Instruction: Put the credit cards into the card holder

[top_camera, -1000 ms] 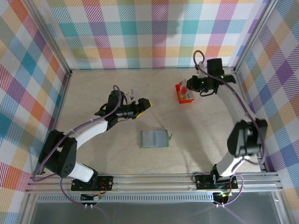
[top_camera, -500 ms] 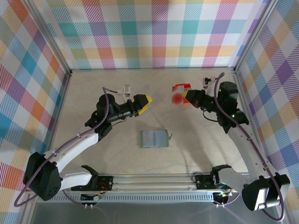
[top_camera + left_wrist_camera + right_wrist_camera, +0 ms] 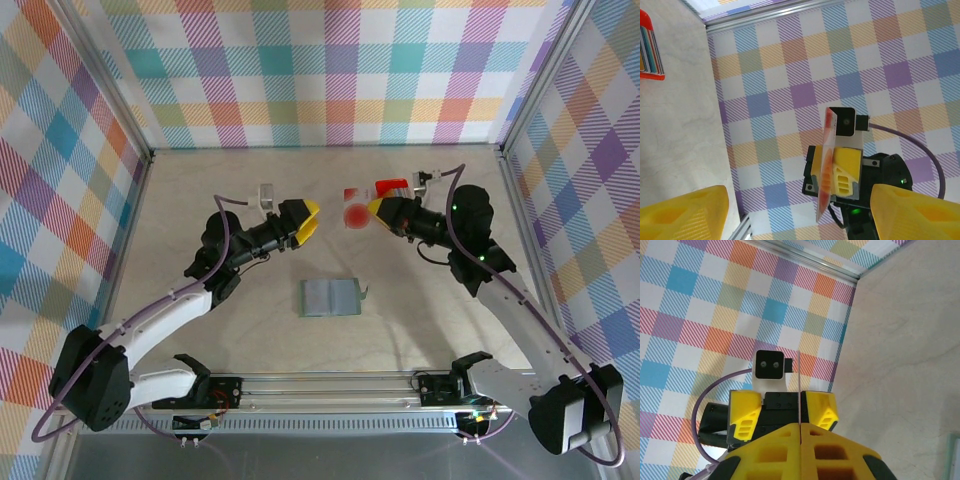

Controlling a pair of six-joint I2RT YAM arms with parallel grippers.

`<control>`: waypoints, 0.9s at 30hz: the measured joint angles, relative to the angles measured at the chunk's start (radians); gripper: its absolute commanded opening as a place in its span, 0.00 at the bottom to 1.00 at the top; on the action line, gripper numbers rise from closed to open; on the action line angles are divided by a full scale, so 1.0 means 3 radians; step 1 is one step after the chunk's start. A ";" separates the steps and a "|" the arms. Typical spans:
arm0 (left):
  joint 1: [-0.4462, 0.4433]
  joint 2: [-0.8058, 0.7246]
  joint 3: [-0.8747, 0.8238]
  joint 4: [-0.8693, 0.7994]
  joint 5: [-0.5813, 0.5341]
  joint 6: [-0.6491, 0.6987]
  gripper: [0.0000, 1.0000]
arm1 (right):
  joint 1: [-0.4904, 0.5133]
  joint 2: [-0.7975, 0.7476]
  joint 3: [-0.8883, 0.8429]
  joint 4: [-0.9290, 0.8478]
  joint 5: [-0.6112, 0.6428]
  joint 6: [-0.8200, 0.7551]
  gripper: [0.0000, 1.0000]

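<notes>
**Mid-air transfer pose**
Right hand (image 3: pixel 372 210) pinches one card (image 3: pixel 353 208) by an edge; left hand (image 3: pixel 305 222) faces it, spread, empty. Holder (image 3: pixel 330 297) lies on the desk (image 3: pixel 430 290) below both. Card likely light, stiff, slick (take its flat faces).

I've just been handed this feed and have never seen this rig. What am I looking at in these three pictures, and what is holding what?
These are two robot arms bolted at the near edge of a table, each ending in a yellow two-finger gripper. One picture looks down from above and behind them. The other two come from a camera on each wrist, so each has its own fingers at the bottom. On the table lies the grey-green card holder, with a red box farther back. The right gripper is shut on a credit card with a red mark and holds it in the air. The left gripper faces it, apart from it, fingers open and holding nothing.
</notes>
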 measured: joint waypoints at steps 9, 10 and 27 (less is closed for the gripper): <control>-0.0020 0.0229 0.0008 0.0253 0.0000 -0.0191 0.67 | 0.0100 0.0172 0.0000 0.0217 0.0036 0.0122 0.00; -0.0034 0.0247 0.0009 0.0300 0.0003 -0.0211 0.66 | 0.0109 0.0186 0.0000 0.0235 0.0036 0.0134 0.00; -0.0211 0.0275 0.0076 0.0465 -0.0001 -0.0267 0.34 | 0.0280 0.0197 -0.0004 0.0417 -0.0006 0.0284 0.00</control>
